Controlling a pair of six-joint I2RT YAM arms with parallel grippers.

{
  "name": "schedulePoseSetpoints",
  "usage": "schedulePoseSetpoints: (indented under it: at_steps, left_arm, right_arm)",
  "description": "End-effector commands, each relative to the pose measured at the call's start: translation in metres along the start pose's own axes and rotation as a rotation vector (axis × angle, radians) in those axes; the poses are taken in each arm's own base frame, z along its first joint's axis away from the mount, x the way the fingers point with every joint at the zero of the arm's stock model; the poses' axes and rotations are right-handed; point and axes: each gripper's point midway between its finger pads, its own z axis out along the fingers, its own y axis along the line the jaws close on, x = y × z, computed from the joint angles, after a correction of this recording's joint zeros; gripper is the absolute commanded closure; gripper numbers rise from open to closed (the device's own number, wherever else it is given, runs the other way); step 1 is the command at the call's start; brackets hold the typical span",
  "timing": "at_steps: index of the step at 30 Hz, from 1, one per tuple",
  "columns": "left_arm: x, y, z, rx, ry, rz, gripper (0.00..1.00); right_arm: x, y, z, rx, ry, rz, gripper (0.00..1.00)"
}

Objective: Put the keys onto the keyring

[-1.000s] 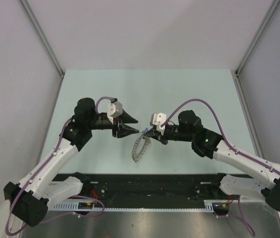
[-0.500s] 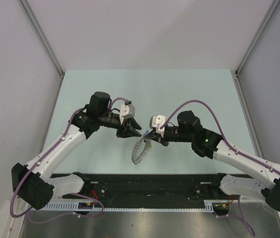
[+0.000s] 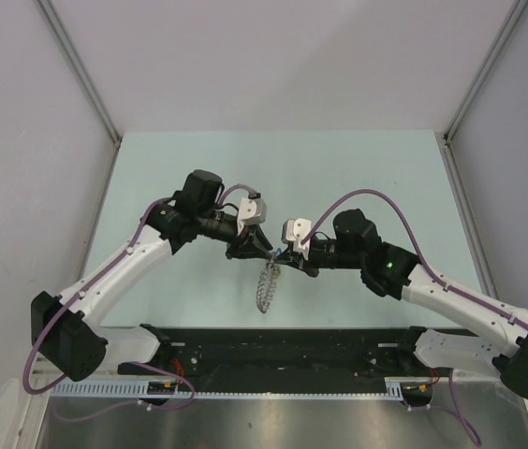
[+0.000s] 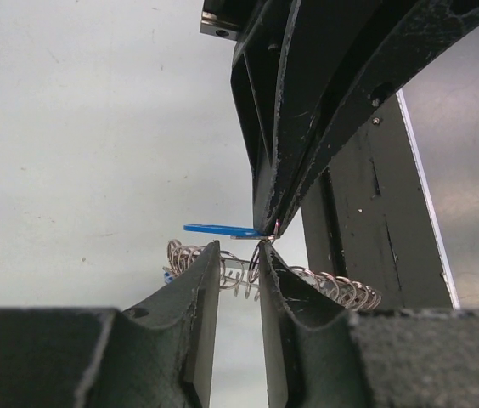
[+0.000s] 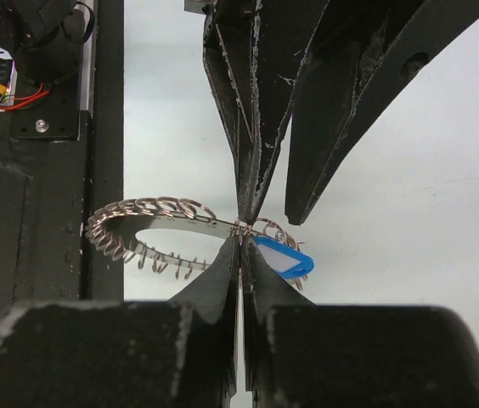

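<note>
The keyring (image 3: 265, 288), a silver coiled ring, hangs off the table from my right gripper (image 3: 280, 258). In the right wrist view the right gripper (image 5: 241, 242) is shut on the keyring (image 5: 138, 212) at its rim. A blue-headed key (image 5: 284, 257) sits on the ring right beside the jaws. My left gripper (image 3: 264, 251) faces the right one. In the left wrist view the left gripper (image 4: 239, 255) is open, its jaws straddling the ring's coils (image 4: 341, 289) just below the blue key (image 4: 218, 229). Other keys are out of view.
The pale green table (image 3: 358, 168) is walled by grey panels on three sides. A black rail (image 3: 283, 341) with cabling runs along the near edge, just below the hanging ring; it also shows in the right wrist view (image 5: 44, 170).
My left arm has lowered its gripper a little beside the right gripper. The ring has turned and now hangs edge-on.
</note>
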Motion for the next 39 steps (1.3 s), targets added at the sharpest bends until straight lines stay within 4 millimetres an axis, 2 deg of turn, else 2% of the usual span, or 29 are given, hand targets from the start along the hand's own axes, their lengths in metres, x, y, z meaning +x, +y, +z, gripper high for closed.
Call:
schedulePoseSetpoints:
  at_steps: [1,9,16,25,32,33,39]
  left_arm:
    - [-0.005,-0.032,-0.003,0.139,-0.016,-0.041,0.72]
    - [-0.004,-0.035,-0.004,0.139,-0.021,-0.027,0.74]
    - [-0.005,-0.043,-0.004,0.203,-0.035,-0.016,0.61]
    - [-0.005,-0.048,-0.002,0.235,-0.042,-0.030,0.59]
    - [-0.009,-0.048,-0.001,0.247,-0.052,-0.025,0.70]
    - [-0.009,-0.048,-0.001,0.249,-0.054,-0.030,0.76]
    - [-0.015,-0.044,-0.001,0.213,-0.065,-0.057,0.91]
  right_arm:
    - [-0.044,-0.007,-0.007,0.021,-0.121,-0.078,1.00]
    - [-0.044,-0.006,-0.006,0.016,-0.120,-0.077,1.00]
    - [-0.044,-0.005,-0.006,0.013,-0.121,-0.078,1.00]
    - [-0.043,-0.004,-0.005,0.009,-0.119,-0.077,1.00]
    - [-0.043,-0.003,-0.005,0.007,-0.118,-0.077,1.00]
    - [-0.043,-0.003,-0.005,0.006,-0.119,-0.077,1.00]
    - [-0.042,-0.004,-0.006,0.019,-0.110,-0.073,1.00]
